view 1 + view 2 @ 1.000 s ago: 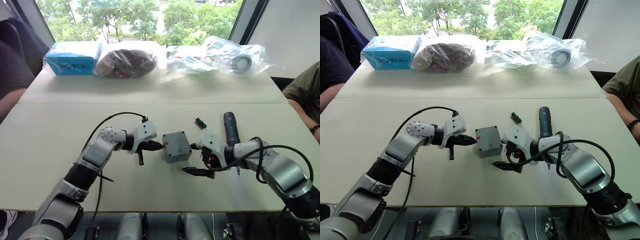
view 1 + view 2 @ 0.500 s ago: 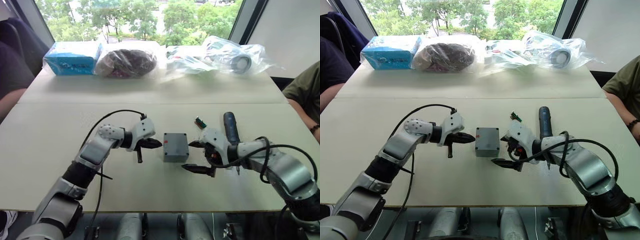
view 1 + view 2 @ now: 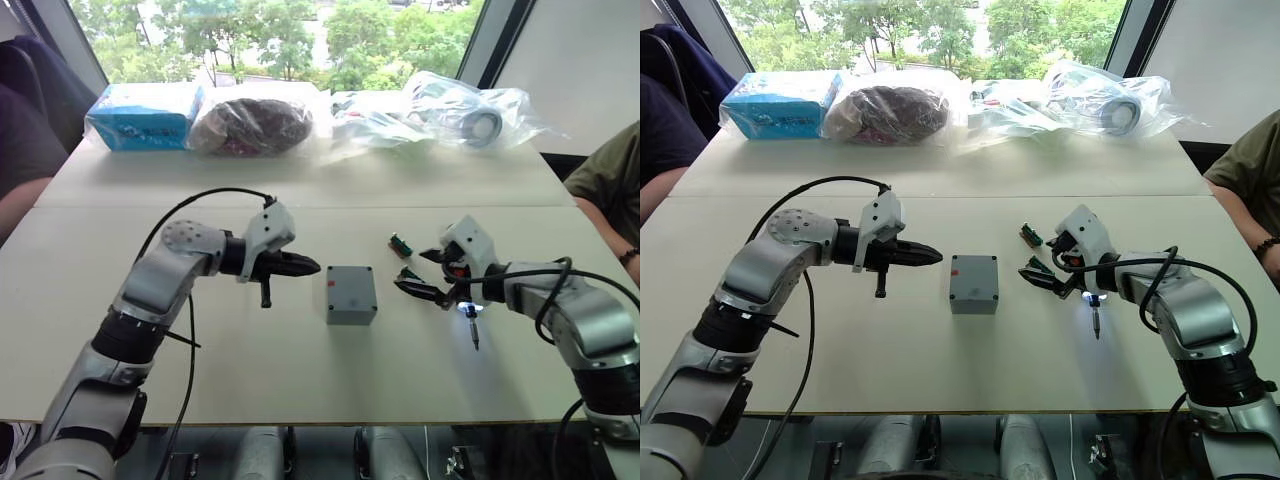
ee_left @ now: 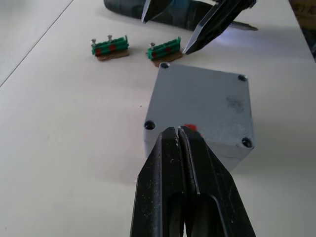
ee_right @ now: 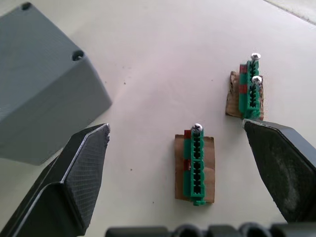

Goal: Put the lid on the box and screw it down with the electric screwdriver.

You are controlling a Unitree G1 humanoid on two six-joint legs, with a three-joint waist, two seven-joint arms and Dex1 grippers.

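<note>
The box [image 3: 351,294], one grey cube with its lid [image 4: 203,101] already seated on top, sits on the table [image 3: 300,370] between two grippers.

To the box's left, one left gripper [image 3: 308,267] hangs near its side with both black fingers pressed together; it has backed off from the box over the last second. The box itself now lies square, where before it sat turned at an angle. Right of the box lie two small green blocks [image 5: 196,163], one just beside the other. One right gripper [image 3: 427,279] hovers over them, fingers spread wide, having moved away from the box. Just right of the blocks is one electric screwdriver [image 3: 1094,316], its tip light glowing, largely covered by the arm.
</note>
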